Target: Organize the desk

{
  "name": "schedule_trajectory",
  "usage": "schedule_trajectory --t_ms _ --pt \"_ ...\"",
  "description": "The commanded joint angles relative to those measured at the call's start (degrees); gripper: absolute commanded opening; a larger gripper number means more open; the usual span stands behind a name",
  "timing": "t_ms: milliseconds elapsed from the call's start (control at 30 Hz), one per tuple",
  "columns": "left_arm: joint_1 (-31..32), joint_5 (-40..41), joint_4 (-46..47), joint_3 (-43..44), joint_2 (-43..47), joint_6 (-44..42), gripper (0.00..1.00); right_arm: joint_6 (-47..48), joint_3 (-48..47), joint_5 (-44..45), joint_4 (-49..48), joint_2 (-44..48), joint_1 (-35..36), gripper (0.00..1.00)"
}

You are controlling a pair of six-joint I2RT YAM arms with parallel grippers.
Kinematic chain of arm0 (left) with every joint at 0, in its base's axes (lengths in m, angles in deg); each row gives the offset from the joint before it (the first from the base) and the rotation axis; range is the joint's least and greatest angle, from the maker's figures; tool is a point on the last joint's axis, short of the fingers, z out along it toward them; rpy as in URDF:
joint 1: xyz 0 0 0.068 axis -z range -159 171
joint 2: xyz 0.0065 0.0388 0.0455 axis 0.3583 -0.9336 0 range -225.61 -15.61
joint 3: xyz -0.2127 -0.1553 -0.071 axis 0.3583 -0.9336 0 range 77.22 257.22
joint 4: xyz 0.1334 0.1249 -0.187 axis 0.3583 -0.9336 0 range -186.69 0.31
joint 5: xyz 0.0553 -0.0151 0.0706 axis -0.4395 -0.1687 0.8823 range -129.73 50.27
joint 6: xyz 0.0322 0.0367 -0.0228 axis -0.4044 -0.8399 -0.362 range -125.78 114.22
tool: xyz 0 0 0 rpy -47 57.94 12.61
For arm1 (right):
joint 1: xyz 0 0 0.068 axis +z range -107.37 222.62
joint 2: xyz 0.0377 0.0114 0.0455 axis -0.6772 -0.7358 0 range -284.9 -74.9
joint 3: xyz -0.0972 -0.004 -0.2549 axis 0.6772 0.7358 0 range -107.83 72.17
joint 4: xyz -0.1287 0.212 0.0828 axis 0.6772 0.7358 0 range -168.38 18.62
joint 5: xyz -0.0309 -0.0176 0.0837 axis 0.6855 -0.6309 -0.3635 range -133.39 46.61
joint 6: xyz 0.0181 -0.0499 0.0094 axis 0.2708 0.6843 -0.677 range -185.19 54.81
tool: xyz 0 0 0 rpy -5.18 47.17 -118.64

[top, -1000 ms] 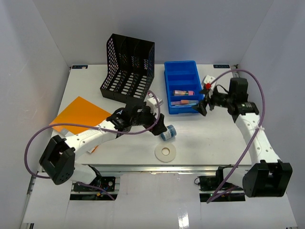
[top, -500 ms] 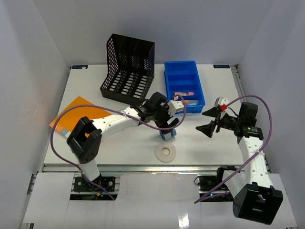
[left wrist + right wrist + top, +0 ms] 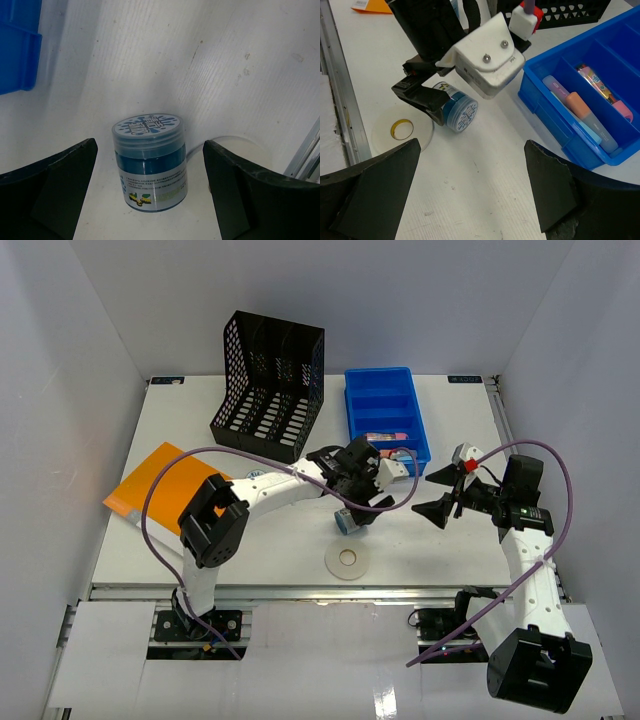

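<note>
Over the desk (image 3: 280,555) — long axis side to side — left tool (image 3: 149,150) and right tool (image 3: 472,146), both spread wide

Bright, even, diffuse light from above washes the white bench (image 3: 180,420), and shadows there are faint and soft. The left wrist view is dimmer and bluish. It is sharp on the jar (image 3: 150,160) and softer toward the edges.
</note>
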Motion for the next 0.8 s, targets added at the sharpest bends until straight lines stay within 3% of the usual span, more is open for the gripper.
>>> schedule_trajectory --t_ms 0,333,500,767 --pt "0.8 4.4 -5.2 2.6 -0.6 1.0 0.98 -0.9 -0.2 -1.4 -0.9 0.6 -0.3 0.91" --pt "2.1 10.0 -8.8 2.9 -4.0 2.9 0.94 -1.3 -0.1 -2.0 -0.9 1.0 -0.3 0.91" --pt "2.1 10.7 -7.7 2.3 -4.7 3.8 0.81 -1.3 -0.1 -1.8 -0.9 0.9 -0.3 0.91" --pt "2.2 14.6 -5.4 3.3 -2.8 4.1 0.43 -1.7 -0.1 -1.9 -0.9 0.9 -0.7 0.91"
